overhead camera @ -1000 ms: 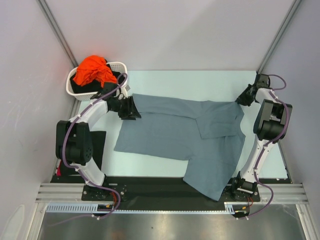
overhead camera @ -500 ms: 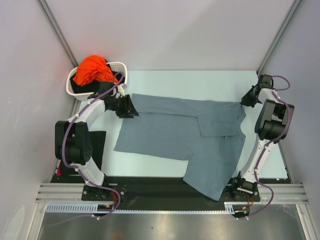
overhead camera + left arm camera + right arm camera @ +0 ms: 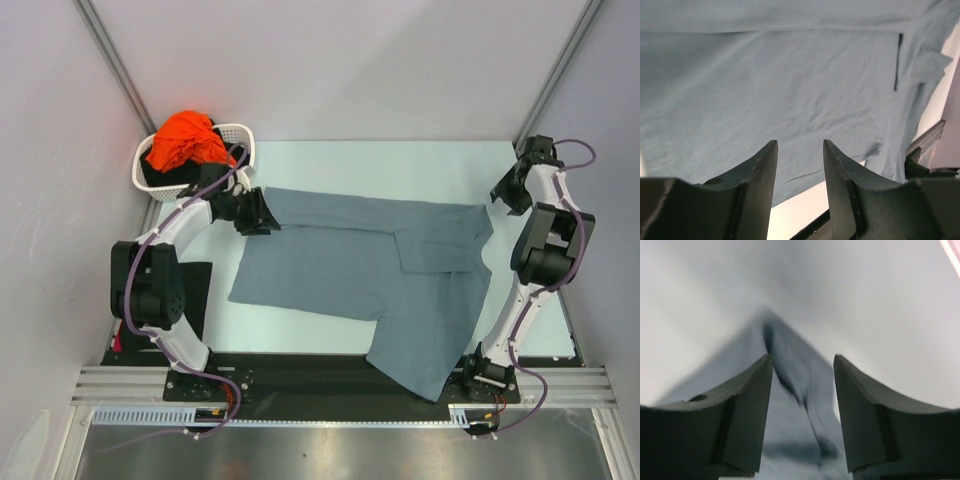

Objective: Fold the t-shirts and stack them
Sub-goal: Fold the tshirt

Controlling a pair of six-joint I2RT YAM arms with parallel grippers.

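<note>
A grey t-shirt point(image 3: 360, 265) lies spread on the table, its lower right part hanging over the near edge. My left gripper point(image 3: 264, 213) is at its far left corner. In the left wrist view the jaws point(image 3: 799, 144) stand open with the grey cloth point(image 3: 790, 75) beyond them. My right gripper point(image 3: 503, 190) is just right of the shirt's far right corner, open. In the right wrist view point(image 3: 802, 360) the blurred corner of the cloth point(image 3: 790, 410) lies below the open jaws. An orange t-shirt point(image 3: 185, 140) is bunched in a white basket point(image 3: 241, 133).
The basket stands at the far left corner and also holds something black. A black mat point(image 3: 200, 290) lies by the left arm's base. Grey walls and metal posts close in the table on three sides.
My right gripper has drawn the shirt's far right corner to the right, let it go and moved off toward the right wall. My left gripper has barely moved.
</note>
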